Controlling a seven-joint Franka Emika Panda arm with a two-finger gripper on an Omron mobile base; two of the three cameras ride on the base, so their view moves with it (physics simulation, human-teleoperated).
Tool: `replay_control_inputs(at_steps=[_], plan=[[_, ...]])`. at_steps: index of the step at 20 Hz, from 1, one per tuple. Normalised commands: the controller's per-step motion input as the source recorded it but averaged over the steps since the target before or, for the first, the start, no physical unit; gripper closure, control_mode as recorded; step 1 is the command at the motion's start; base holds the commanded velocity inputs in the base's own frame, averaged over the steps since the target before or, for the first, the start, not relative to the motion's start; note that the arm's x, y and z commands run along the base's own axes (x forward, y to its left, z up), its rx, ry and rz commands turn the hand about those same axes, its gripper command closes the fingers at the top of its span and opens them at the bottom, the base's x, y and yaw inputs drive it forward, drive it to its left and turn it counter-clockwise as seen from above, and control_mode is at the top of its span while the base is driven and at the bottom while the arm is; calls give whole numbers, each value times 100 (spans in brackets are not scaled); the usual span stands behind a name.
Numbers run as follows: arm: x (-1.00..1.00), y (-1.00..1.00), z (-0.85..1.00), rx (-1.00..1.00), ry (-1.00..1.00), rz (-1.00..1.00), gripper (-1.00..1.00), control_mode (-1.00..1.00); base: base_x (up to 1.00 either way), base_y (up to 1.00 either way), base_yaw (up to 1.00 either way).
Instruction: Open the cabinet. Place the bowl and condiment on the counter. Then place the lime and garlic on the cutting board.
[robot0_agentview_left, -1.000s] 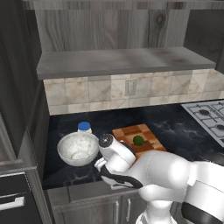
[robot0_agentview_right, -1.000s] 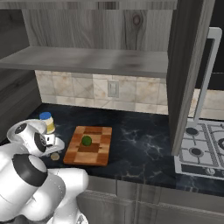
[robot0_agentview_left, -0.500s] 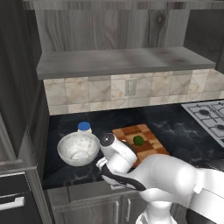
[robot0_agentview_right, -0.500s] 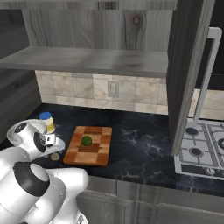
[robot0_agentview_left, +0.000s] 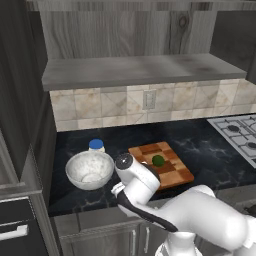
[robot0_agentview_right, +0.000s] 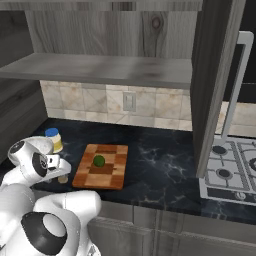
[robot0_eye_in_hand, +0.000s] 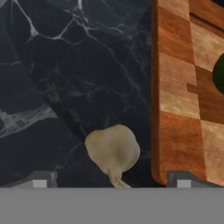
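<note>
The jaws (robot0_eye_in_hand: 111, 183) are seen spread wide and empty over the garlic (robot0_eye_in_hand: 113, 151), which lies on the black marble surface (robot0_eye_in_hand: 65, 78) just beside the cutting board (robot0_eye_in_hand: 186, 92). Farther off, the lime (robot0_agentview_left: 158, 160) rests on that board.

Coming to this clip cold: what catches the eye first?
The garlic lies on the black counter just off the edge of the cutting board, between the tips of the open gripper. The lime already sits on the board, while the bowl and the blue-lidded condiment stand on the counter to the board's left.
</note>
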Motion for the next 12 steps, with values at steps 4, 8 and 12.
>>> replay_control_inputs(at_steps=[4, 8, 12], plan=[[0, -4, -2, 0, -3, 1, -100, -100, 0, 0, 0], [-7, -38, -13, 0, -7, 1, -100, -100, 0, 0, 0], [-9, -44, -11, 0, -7, 1, -100, -100, 0, 0, 0]])
